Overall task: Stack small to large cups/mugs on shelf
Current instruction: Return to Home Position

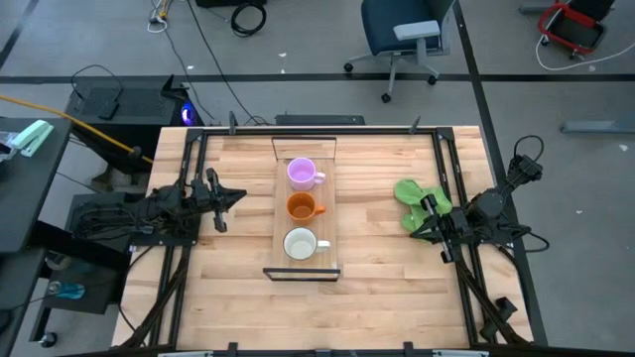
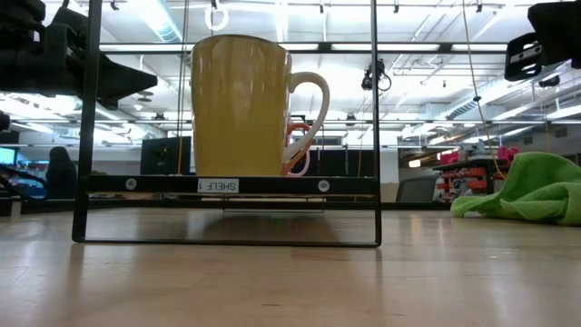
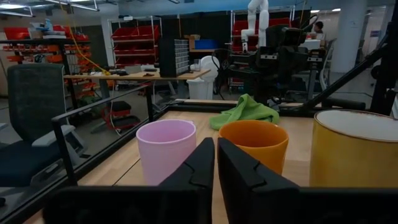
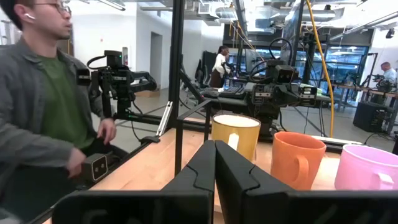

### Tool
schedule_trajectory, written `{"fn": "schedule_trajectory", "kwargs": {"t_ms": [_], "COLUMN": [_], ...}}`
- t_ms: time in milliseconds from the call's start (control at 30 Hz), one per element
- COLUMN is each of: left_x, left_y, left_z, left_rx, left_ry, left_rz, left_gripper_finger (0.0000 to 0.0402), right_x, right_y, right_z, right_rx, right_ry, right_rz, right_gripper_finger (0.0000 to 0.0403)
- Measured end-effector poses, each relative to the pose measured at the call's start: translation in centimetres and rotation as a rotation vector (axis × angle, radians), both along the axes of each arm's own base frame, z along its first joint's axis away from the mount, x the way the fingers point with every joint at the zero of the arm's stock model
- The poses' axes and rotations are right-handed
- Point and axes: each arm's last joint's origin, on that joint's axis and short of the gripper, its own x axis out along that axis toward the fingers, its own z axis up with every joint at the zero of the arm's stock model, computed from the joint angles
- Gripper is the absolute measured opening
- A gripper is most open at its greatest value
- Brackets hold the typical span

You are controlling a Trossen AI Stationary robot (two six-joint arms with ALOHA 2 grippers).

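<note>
Three mugs stand upright in a row on the shelf (image 1: 280, 223), a narrow light-wood board with a black frame at mid-table. The light purple mug (image 1: 302, 173) is farthest, the orange mug (image 1: 302, 206) is in the middle, and the yellow mug (image 1: 301, 244) with a pale inside is nearest. My left gripper (image 1: 236, 195) is shut and level, left of the shelf, with nothing in it. My right gripper (image 1: 419, 212) is shut at the table's right side, over the green cloth (image 1: 417, 201). In the low view the near mug (image 2: 240, 105) hides most of the others.
A green cloth (image 2: 526, 191) lies crumpled on the right of the table. The shelf's black frame (image 2: 227, 184) stands up around the mugs. A person (image 4: 43, 106) sits beyond the table's near side. Bare wood lies on both sides of the shelf.
</note>
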Motion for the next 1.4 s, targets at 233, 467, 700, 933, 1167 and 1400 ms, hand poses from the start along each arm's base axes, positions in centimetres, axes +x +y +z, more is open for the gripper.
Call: {"fn": "schedule_trajectory", "kwargs": {"t_ms": [233,467,700,933,1167,1400], "left_x": [0.00,0.00,0.00,0.00,0.00,0.00], "left_y": [0.00,0.00,0.00,0.00,0.00,0.00], "left_z": [-0.01,-0.01,-0.01,-0.01,-0.01,-0.01], "left_rx": [0.000,0.000,0.000,0.000,0.000,0.000], "left_ry": [0.000,0.000,0.000,0.000,0.000,0.000], "left_rz": [0.000,0.000,0.000,0.000,0.000,0.000], "left_gripper_finger": [0.0022,0.0032,0.0024,0.0024,0.0032,0.0022], "right_x": [0.00,0.00,0.00,0.00,0.00,0.00], "right_y": [0.00,0.00,0.00,0.00,0.00,0.00], "right_z": [0.01,0.01,0.01,0.01,0.02,0.02], "right_rx": [0.000,0.000,0.000,0.000,0.000,0.001], "right_ry": [0.000,0.000,0.000,0.000,-0.001,-0.001], "right_rz": [0.000,0.000,0.000,0.000,0.000,0.000], "right_gripper_finger": [0.0013,0.0013,0.0013,0.0013,0.0013,0.0013]}}
